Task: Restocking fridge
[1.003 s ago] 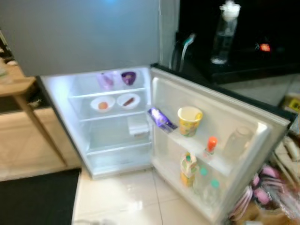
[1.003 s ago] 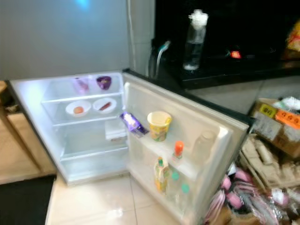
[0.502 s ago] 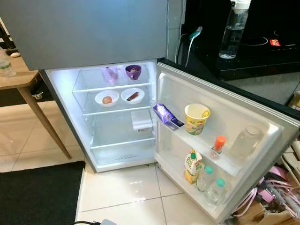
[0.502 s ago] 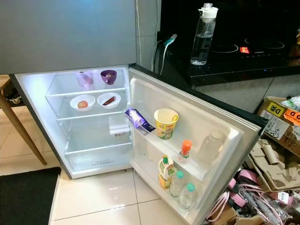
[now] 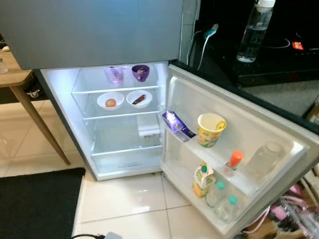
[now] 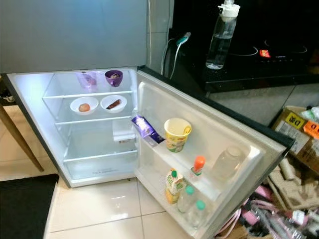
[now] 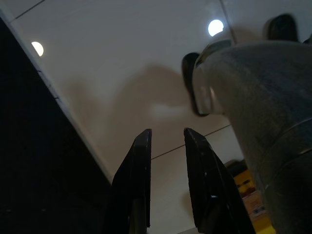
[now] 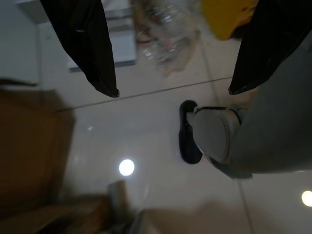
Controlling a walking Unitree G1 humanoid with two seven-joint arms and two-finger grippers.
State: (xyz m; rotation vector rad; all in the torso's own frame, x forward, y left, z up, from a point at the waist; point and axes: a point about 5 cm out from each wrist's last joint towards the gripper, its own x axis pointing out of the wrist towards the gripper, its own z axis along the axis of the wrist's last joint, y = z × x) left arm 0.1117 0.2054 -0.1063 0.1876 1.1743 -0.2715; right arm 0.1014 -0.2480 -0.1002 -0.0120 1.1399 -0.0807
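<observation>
Fridge (image 5: 124,129) stands open, its glass shelves holding two round white bowls (image 5: 110,101), a purple cup (image 5: 140,72) and a clear one. Door racks carry a yellow paper cup (image 5: 211,129), a carton (image 5: 201,179) and plastic bottles (image 5: 224,204). Left gripper (image 7: 165,141) hangs over glossy floor tiles (image 7: 122,73), jaws narrowly parted, holding nothing. Right gripper (image 8: 173,90) also hangs downward, jaws spread wide and empty, a crinkled clear wrapper (image 8: 165,29) lying between them on the floor.

A clear water bottle (image 5: 253,31) stands on the black counter (image 5: 269,64), upper right. A wooden table (image 5: 20,84) sits at the left edge, a black mat (image 5: 35,204) lower left.
</observation>
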